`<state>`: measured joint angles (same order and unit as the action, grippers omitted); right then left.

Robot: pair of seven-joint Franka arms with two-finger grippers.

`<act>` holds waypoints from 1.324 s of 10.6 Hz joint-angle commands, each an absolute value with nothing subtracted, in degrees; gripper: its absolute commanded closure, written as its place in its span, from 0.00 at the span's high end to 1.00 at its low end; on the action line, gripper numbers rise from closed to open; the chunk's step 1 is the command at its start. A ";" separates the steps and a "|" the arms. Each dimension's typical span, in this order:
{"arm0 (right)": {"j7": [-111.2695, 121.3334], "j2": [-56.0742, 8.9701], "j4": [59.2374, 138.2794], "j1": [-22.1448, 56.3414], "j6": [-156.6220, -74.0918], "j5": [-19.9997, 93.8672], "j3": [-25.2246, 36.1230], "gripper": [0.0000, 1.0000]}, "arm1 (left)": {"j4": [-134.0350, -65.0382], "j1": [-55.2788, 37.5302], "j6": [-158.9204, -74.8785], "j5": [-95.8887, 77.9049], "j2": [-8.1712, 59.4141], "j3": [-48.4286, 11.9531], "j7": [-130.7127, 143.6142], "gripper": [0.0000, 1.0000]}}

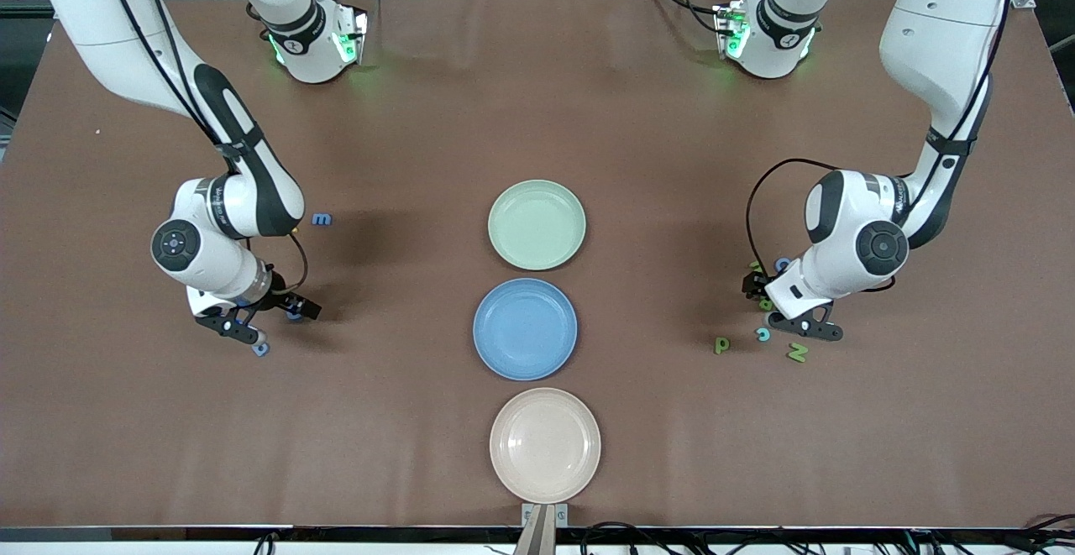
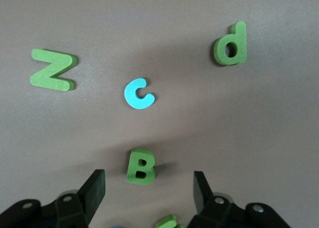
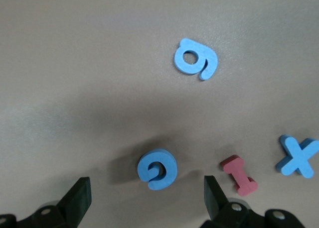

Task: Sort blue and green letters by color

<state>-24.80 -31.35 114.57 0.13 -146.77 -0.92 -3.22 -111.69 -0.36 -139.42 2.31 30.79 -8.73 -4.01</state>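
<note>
Right gripper [image 1: 256,324] low at centre-left of front frame, fingers [image 3: 77,200] apart, straddling blue G [image 3: 157,169]. Blue 9-shaped letter [image 3: 196,58] above it in wrist frame; red I [image 3: 239,175] and blue X [image 3: 298,156] at lower right. Blue m [image 1: 322,219] up-frame beside the forearm.

Left gripper [image 1: 794,310] low at centre-right, fingers [image 2: 94,190] spread, green B [image 2: 141,166] between them. Above in wrist frame: light-blue c [image 2: 138,94], green N [image 2: 52,69], green p [image 2: 231,45]. Green scrap [image 2: 167,221] at bottom edge, possibly a hook.

Green plate [image 1: 537,224], blue plate [image 1: 525,328], beige plate [image 1: 545,444] stacked down mid-frame.
</note>
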 commanded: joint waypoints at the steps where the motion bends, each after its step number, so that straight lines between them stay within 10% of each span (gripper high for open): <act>1: -25.23 -32.61 114.08 -0.18 -147.57 -0.88 -3.52 0.98 | -111.44 0.18 -140.97 3.52 32.34 -8.79 -6.24 0.79; 3: -25.22 -32.87 114.08 -0.18 -147.66 -0.97 -3.52 0.90 | -111.45 0.09 -140.98 3.60 32.78 -8.79 -6.59 0.68; 7: -24.61 -33.05 114.08 -0.18 -147.57 -1.05 -3.52 0.39 | -111.45 0.44 -142.38 6.67 34.27 -8.70 -6.86 0.65; 10: -23.82 -33.31 114.08 -0.18 -147.66 -1.05 -3.52 0.11 | -111.36 0.09 -142.47 6.77 34.28 -8.70 -6.68 0.22; 11: -23.82 -33.22 113.91 -0.09 -147.48 -1.14 -3.52 0.09 | -111.36 -0.35 -142.47 6.68 34.28 -8.70 -6.16 0.02; 14: -23.47 -30.86 111.63 0.52 -143.20 -2.99 -3.69 0.10 | -111.18 -0.35 -142.38 6.77 33.49 -8.79 -6.07 0.00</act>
<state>-23.87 -32.11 113.96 0.22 -146.90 -1.72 -3.20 -111.32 -0.08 -141.41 5.65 33.27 -8.69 -5.94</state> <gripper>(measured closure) 0.665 0.714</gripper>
